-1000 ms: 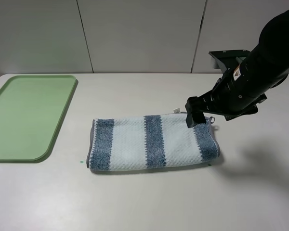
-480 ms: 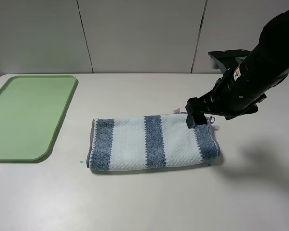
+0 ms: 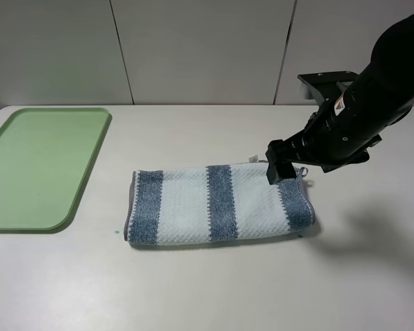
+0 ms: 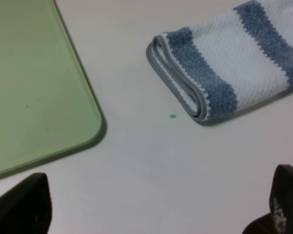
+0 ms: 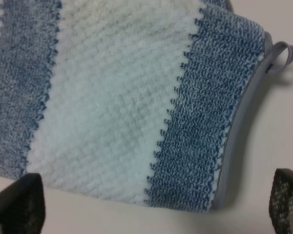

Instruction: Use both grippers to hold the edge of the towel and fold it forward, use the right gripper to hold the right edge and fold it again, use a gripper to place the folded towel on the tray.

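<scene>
The striped towel [image 3: 221,203] lies folded in a long band on the white table, its stripes running front to back. My right gripper [image 3: 279,170] hovers over its back right corner, open, with nothing between the fingers. In the right wrist view the gripper [image 5: 151,214] looks down on the towel [image 5: 117,97], its grey hemmed edge [image 5: 239,141] and a small hang loop [image 5: 283,53]. My left gripper [image 4: 151,214] is open above bare table, short of the towel [image 4: 224,63] and its folded left end [image 4: 178,87]. The green tray [image 3: 41,165] sits far left.
The tray's rounded corner [image 4: 88,122] lies close to the left gripper. A tiny green speck [image 4: 173,116] marks the table between tray and towel. A pale panelled wall [image 3: 193,48] stands behind the table. The left arm is out of the exterior view.
</scene>
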`<state>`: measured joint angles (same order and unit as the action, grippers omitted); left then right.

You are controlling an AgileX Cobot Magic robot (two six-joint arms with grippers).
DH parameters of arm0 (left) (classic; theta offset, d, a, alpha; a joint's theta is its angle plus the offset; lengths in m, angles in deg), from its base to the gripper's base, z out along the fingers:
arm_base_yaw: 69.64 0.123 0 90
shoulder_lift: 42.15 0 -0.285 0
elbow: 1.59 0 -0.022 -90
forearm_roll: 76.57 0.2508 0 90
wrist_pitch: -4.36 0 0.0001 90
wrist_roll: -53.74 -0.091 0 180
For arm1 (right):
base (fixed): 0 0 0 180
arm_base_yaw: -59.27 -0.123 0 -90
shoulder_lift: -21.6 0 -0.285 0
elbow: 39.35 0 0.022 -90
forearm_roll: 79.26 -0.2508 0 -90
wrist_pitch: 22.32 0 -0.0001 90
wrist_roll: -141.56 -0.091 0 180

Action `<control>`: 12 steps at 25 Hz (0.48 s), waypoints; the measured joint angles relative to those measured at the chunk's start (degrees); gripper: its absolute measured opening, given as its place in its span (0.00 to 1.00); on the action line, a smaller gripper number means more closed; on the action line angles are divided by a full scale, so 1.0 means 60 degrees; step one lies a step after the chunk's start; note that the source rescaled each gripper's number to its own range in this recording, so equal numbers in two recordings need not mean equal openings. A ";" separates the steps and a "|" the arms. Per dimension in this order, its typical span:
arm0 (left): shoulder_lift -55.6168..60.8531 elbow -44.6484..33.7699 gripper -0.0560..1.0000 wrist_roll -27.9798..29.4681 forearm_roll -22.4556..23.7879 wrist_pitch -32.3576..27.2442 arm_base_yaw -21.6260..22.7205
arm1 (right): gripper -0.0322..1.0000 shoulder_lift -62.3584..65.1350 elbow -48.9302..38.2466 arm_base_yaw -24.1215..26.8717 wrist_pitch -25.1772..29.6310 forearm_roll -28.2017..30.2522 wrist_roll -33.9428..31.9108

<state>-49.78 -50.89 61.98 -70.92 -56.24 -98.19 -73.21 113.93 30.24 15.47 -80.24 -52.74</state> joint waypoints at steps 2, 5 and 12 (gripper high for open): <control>0.0000 0.0000 0.88 0.0000 0.0000 0.0000 0.0039 | 1.00 0.0000 0.0000 0.0000 0.0032 -0.0057 0.0000; 0.0000 0.0000 0.88 0.0000 0.0000 0.0000 0.0483 | 1.00 0.0000 0.0000 0.0000 0.0052 -0.0077 0.0000; 0.0000 0.0000 0.88 0.0000 0.0000 0.0000 0.1755 | 1.00 0.0000 0.0000 0.0000 -0.0248 0.0163 0.0000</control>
<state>-49.78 -50.89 61.98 -70.92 -56.24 -87.66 -73.21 113.93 30.24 13.98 -79.26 -52.74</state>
